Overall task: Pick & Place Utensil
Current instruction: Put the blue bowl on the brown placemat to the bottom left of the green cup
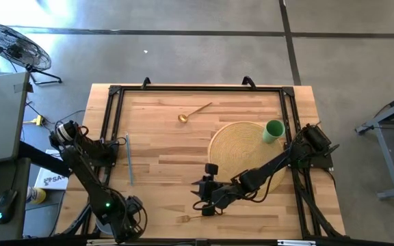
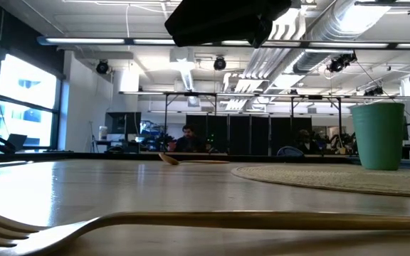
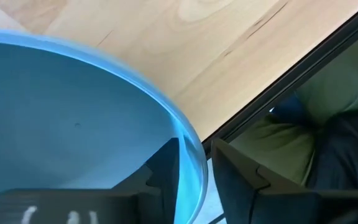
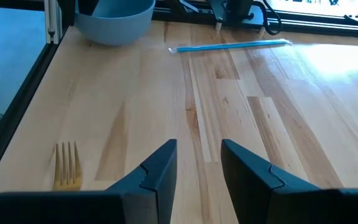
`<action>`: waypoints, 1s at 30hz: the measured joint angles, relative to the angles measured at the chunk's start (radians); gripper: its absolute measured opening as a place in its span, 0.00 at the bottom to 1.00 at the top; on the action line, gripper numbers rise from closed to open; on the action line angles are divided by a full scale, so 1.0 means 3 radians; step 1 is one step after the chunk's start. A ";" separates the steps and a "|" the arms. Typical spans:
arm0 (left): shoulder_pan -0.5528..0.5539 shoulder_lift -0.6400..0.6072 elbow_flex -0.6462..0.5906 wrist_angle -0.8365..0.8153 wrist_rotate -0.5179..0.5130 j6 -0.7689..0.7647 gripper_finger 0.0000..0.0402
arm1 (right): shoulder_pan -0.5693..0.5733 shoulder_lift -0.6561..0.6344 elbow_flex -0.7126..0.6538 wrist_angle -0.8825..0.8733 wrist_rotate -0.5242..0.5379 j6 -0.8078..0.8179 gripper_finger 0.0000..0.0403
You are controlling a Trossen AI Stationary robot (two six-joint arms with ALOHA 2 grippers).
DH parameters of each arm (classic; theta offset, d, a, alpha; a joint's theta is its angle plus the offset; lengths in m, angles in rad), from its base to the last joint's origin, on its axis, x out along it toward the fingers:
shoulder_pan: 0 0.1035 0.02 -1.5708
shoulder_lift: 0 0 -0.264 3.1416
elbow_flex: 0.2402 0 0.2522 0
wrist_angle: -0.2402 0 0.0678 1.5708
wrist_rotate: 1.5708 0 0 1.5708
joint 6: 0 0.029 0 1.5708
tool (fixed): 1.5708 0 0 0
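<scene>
Fork (image 1: 187,219) lies ungrasped at lower centre; right gripper (image 1: 206,203) hovers near, fingers parted and empty. Left gripper (image 3: 194,180) is closing on bowl (image 3: 73,124) rim.

The table (image 4: 260,112) is pale, smooth, glossy wood. The fork (image 4: 68,167) and spoon (image 1: 193,111) look like golden metal; the round mat (image 1: 241,147) is rough, woven.

The overhead camera looks straight down; the tabletop camera looks level, sharing the fork (image 1: 183,219) with the right wrist.

Partly readable letters "SA" on the white box left of the table
</scene>
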 joint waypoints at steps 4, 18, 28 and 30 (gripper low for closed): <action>0.0002 0.0000 0.0000 0.0002 0.0000 -0.0001 0.11 | 0.0000 0.0000 0.0000 0.0000 -0.0002 0.0000 0.29; 0.0000 -0.0004 0.0001 0.0000 0.0018 0.0113 0.05 | -0.0001 0.0001 0.0000 -0.0001 -0.0003 -0.0001 0.29; -0.0022 0.0008 0.0036 -0.0080 0.0071 0.0289 0.01 | 0.0000 0.0001 0.0000 -0.0038 0.0000 -0.0001 0.29; -0.0031 0.0014 0.0118 -0.0231 0.0062 0.0292 0.01 | 0.0000 0.0001 0.0000 -0.0046 0.0016 -0.0021 0.29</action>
